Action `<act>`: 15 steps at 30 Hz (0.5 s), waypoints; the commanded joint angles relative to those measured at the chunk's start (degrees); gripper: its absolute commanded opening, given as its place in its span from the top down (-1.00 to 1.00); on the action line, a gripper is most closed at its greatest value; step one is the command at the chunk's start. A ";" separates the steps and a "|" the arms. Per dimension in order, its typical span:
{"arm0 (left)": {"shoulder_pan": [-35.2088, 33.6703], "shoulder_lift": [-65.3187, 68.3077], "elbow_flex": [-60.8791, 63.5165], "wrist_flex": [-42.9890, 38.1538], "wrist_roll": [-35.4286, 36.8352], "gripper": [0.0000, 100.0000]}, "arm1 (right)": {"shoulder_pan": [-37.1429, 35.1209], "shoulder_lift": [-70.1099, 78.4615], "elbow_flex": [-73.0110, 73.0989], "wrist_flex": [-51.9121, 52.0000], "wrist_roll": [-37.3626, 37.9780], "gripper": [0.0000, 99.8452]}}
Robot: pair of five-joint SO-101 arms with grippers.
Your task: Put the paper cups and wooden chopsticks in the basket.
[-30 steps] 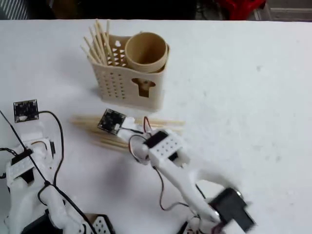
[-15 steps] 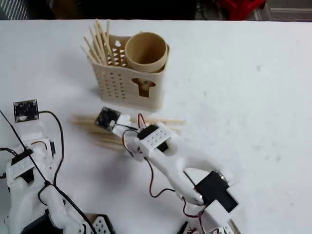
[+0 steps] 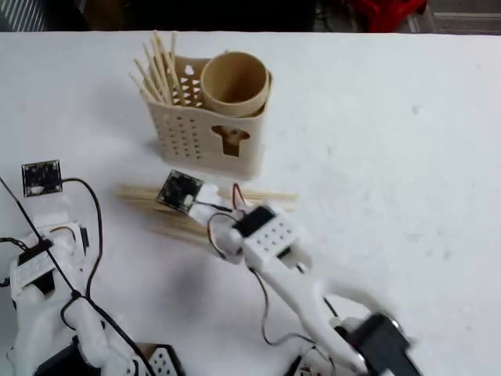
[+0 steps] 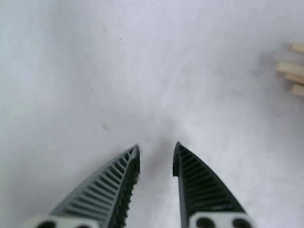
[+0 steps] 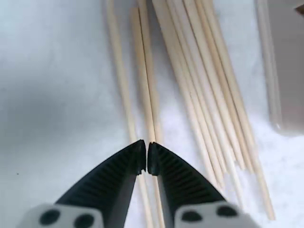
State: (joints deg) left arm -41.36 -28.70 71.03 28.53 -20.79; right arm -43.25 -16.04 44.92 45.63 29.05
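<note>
A cream perforated basket (image 3: 205,139) stands at the back middle of the table, holding a paper cup (image 3: 235,78) and several upright wooden chopsticks (image 3: 160,66). Several loose chopsticks (image 3: 137,194) lie flat on the table just in front of it, running left to right. My right arm (image 3: 266,235) hangs over them. In the right wrist view my right gripper (image 5: 146,156) is shut, its tips low over two chopsticks (image 5: 142,90) at the edge of the bundle; I cannot tell whether one is pinched. My left gripper (image 4: 156,151) is open over bare table, with chopstick ends (image 4: 292,69) off to one side.
The left arm (image 3: 47,262) stands at the front left with black cables looping around it. The basket's wall (image 5: 285,66) lies close beside the loose chopsticks. The white tabletop to the right of the basket is bare.
The right arm swung a little left along the loose chopsticks, then back right to about where it began. The left arm, basket and cup have not moved.
</note>
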 commanded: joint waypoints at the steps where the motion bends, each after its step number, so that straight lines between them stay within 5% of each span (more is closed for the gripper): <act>1: 1.10 -0.04 -0.26 -1.23 0.44 0.74 | -0.48 -9.36 2.46 0.22 -0.18 0.96; 15: 1.10 -0.04 -0.26 -1.14 0.44 0.74 | -2.95 9.01 -6.51 -6.99 -0.18 0.83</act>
State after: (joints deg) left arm -41.36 -28.70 71.03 28.53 -20.79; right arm -45.45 -10.51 43.69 39.56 28.97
